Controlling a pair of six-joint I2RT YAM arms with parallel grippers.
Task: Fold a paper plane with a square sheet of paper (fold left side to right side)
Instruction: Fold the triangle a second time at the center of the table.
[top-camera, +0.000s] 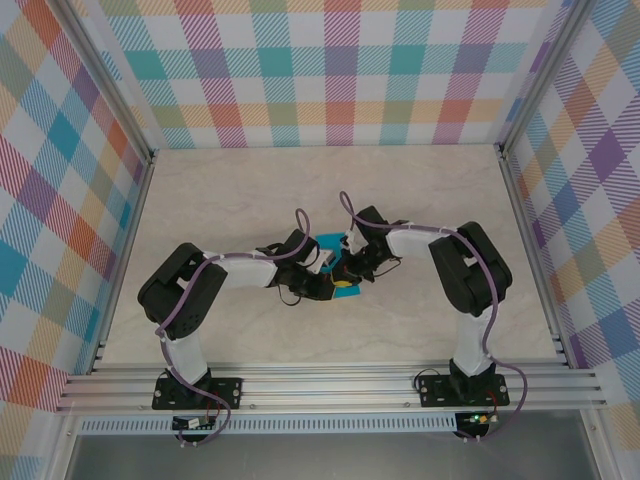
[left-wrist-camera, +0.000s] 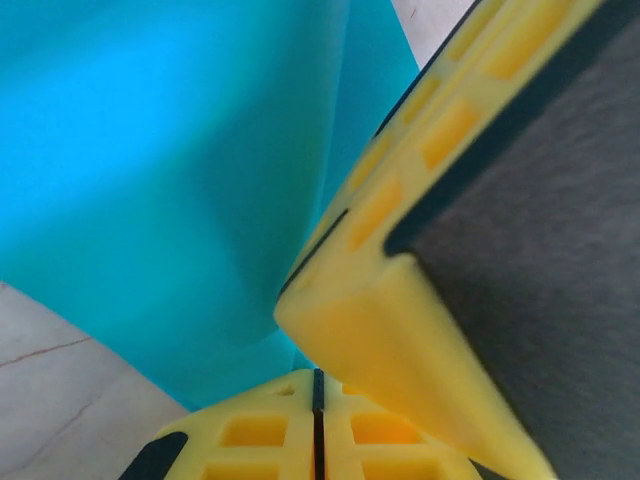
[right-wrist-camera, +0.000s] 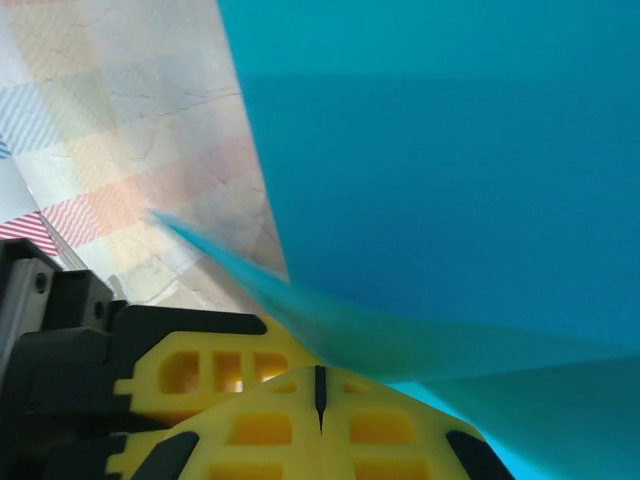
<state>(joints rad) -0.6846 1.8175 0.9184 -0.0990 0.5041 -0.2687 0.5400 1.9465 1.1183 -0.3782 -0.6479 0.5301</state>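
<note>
Two arms, left arm (top-camera: 230, 272) and right arm (top-camera: 440, 245), meet over the middle of the tabletop (top-camera: 250, 190), wrists nearly touching. The square sheet of paper (top-camera: 328, 241) sits mid-tabletop under and between them. From above only a small cyan patch shows, the rest is hidden by the wrists. Both wrist views show more than one layer: a lifted flap and a raised folded edge crossing the flat part, so my read is that folding is underway, not at the start. No pointed dart or creased wings visible, so the plane looks unfinished. Can't tell how many creases are in. Left fingers (left-wrist-camera: 255, 432) are fully closed, tips meeting at a thin seam, with paper right at the tips. Right fingers (right-wrist-camera: 260, 425) are also fully closed, the raised paper edge running just over the tips. Can't confirm either pair has paper pinched. Remaining, as I judge it: press this fold flat, then the later folds.
</note>
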